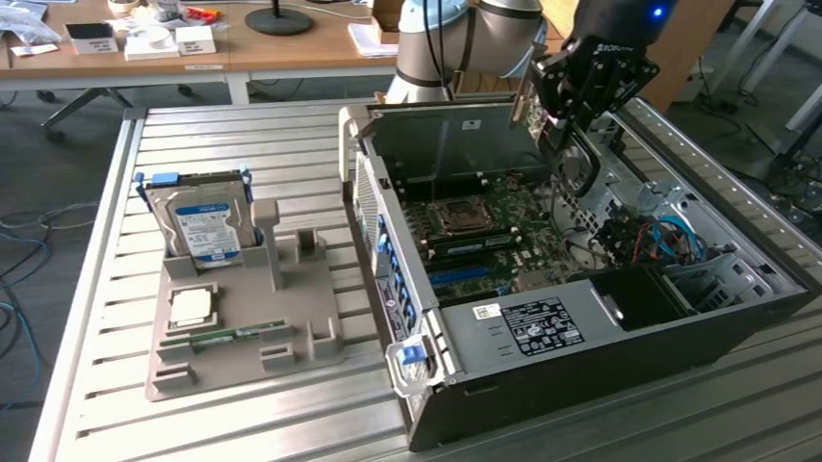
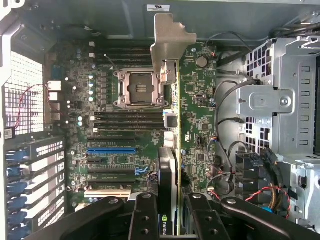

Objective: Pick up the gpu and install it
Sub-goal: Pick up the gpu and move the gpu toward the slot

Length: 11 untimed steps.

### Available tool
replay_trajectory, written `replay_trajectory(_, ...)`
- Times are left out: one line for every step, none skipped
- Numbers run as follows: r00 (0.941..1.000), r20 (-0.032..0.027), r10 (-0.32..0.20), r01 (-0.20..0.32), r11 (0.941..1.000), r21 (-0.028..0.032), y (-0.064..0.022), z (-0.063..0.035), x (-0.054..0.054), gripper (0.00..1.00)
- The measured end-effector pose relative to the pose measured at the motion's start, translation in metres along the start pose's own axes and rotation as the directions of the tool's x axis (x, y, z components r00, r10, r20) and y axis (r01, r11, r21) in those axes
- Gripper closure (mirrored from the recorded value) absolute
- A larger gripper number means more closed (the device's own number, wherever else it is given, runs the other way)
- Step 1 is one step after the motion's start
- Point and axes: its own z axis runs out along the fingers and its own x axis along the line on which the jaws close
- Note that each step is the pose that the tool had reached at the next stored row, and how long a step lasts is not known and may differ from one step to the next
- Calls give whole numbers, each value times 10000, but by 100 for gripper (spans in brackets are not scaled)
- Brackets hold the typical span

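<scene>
Pointing down, the hand clamps the gpu edge-on above the motherboard.

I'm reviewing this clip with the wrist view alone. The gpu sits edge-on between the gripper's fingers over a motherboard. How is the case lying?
Observer: The gripper holds the gpu above a computer case that lies on its side, open side up, on a slatted metal table.
Operator: Anything beside the case?
Observer: On the exterior view's left stands a grey holder, with a hard drive upright in it.
Operator: Other parts there?
Observer: A green memory stick lies flat on the holder, next to a square processor.
</scene>
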Motion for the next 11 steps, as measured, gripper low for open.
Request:
replay_trajectory(10000, 0, 0, 0, 10000, 0, 0, 0, 0, 73)
replay_trajectory(10000, -1, -3, 3, 10000, -1, 0, 0, -6, 73)
replay_trajectory(10000, 0, -1, 1, 10000, 0, 0, 0, -12, 73)
replay_trajectory(10000, 0, 0, 0, 10000, -1, 0, 1, -20, 73)
replay_trajectory(10000, 0, 1, -1, 10000, -1, 1, 1, -30, 73)
replay_trajectory(10000, 0, 0, 0, 10000, 0, 1, 1, -40, 73)
replay_trajectory(10000, 0, 0, 0, 10000, 0, 1, 1, -52, 73)
replay_trajectory(10000, 0, 0, 0, 10000, -1, 2, 2, -63, 73)
replay_trajectory(10000, 0, 0, 0, 10000, 0, 2, 2, -70, 73)
replay_trajectory(10000, 0, 0, 0, 10000, 0, 2, 2, -71, 73)
replay_trajectory(10000, 0, 0, 0, 10000, 0, 2, 2, -71, 73)
